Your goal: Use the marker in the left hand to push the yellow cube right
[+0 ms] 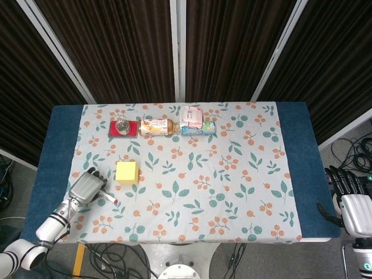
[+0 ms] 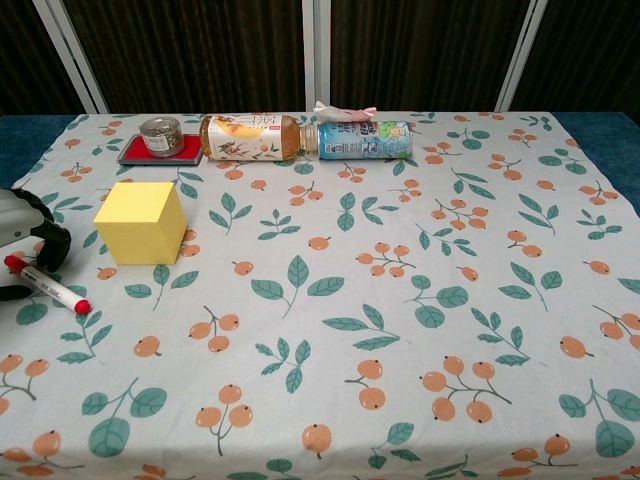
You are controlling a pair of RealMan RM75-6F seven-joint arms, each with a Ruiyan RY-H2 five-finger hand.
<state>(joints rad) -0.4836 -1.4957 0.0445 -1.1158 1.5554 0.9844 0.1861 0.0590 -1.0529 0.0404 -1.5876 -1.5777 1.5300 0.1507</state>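
The yellow cube (image 1: pixel 127 172) (image 2: pixel 141 222) sits on the left part of the floral cloth. A white marker (image 1: pixel 108 197) (image 2: pixel 48 285) with a red cap lies flat on the cloth, just in front and to the left of the cube, its cap pointing right. My left hand (image 1: pixel 87 187) (image 2: pixel 30 240) is at the marker's left end, with a finger arched above it and another below; I see no firm grip on it. My right hand (image 1: pixel 351 200) hangs off the table's right edge, fingers spread and empty.
Along the back stand a small tin on a red tray (image 1: pixel 122 128) (image 2: pixel 160 148), a lying tea bottle (image 1: pixel 157 127) (image 2: pixel 250 137), a second lying bottle (image 1: pixel 197 130) (image 2: pixel 364 140) and a pink packet (image 1: pixel 190 116).
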